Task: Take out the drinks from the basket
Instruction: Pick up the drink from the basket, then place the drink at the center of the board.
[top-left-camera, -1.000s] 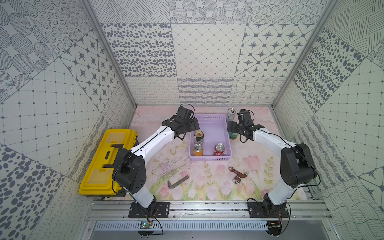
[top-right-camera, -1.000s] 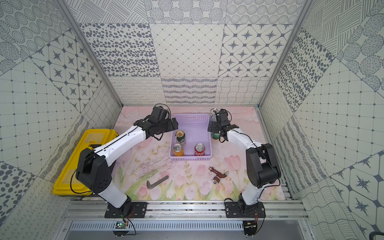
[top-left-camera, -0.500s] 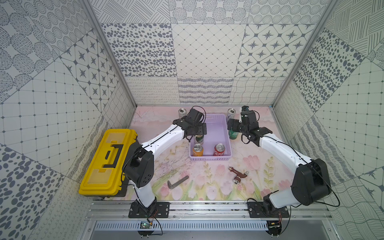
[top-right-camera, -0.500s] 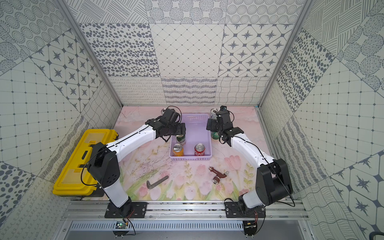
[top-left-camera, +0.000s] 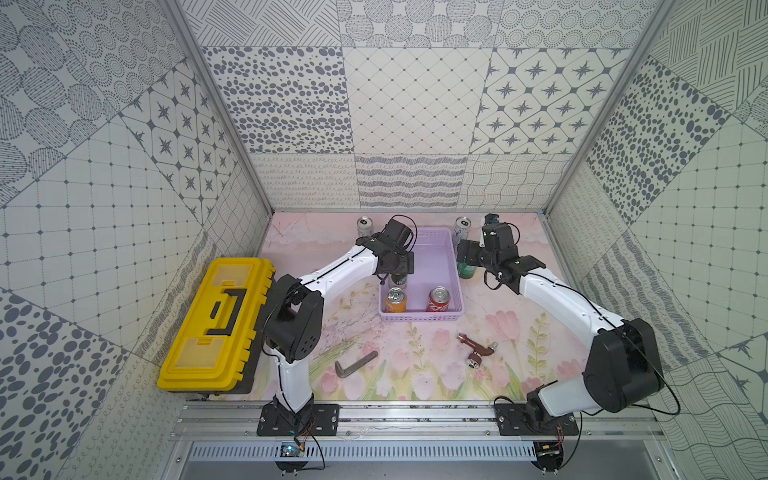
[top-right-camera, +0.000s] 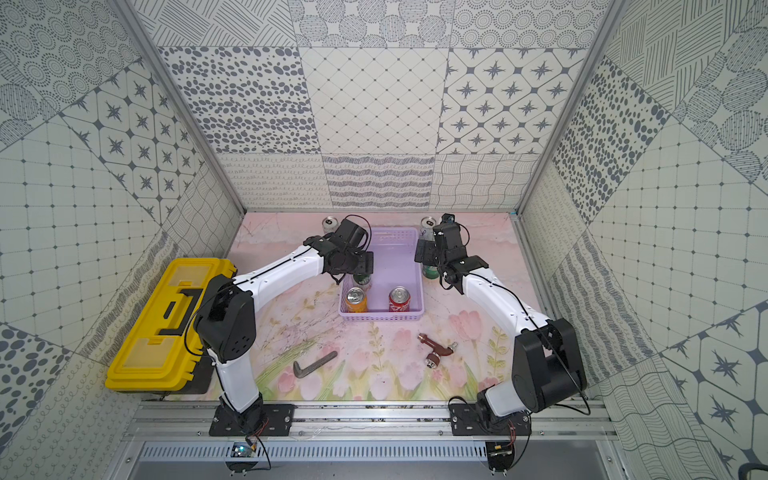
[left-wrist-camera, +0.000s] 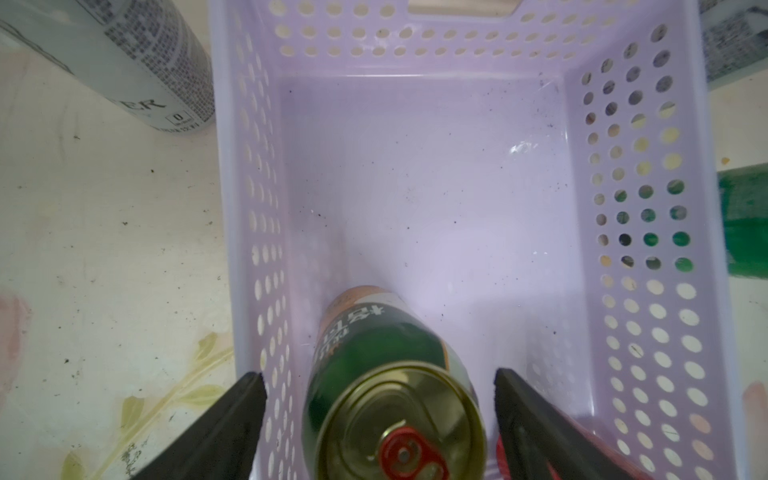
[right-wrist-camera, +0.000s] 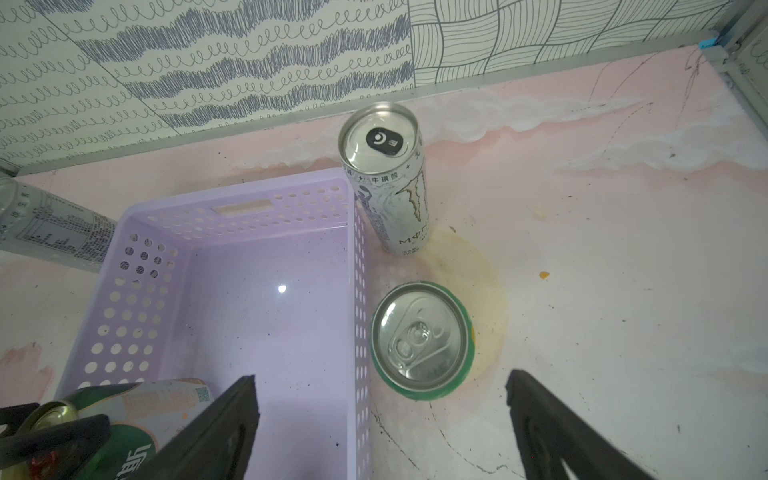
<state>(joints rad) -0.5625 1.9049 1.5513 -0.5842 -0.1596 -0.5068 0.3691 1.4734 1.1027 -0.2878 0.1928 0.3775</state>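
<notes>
Next up for removal, by the look of it: dark green can (left-wrist-camera: 395, 395), gold top, red tab. Upright inside the basket (left-wrist-camera: 415, 166), tight to the side wall nearest the left arm, about halfway along. Above it, left claw (left-wrist-camera: 378, 376) straddling the can, moderately wide, clear gap each side, no contact, nothing held. Likely placed so as to drop and pinch the can body. One finger (left-wrist-camera: 241, 399) lined up over that perforated wall, not plainly inside it. Risk of catching the rim on the way down; height margin impossible to tell.

Also in the basket, at the end nearest the robot: orange can (top-left-camera: 395, 300) and red can (top-left-camera: 439, 300), both upright, side by side but apart.

Already out on the bench (top-left-camera: 415, 374): green can (right-wrist-camera: 422, 340) just beside the basket's opposite side wall, slim silver can (right-wrist-camera: 384, 174) beyond it by the far corner, second slim silver can (top-left-camera: 364, 226) near the other far corner. Probably parked close to the basket to keep carries short. Over the green can, right claw (right-wrist-camera: 381, 377) spread wide, empty, not touching.

Three of six out, three to go, judging from layout.

Farther off, unrelated: yellow toolbox (top-left-camera: 216, 324), hex key (top-left-camera: 355, 365), brown fitting (top-left-camera: 476, 353).
</notes>
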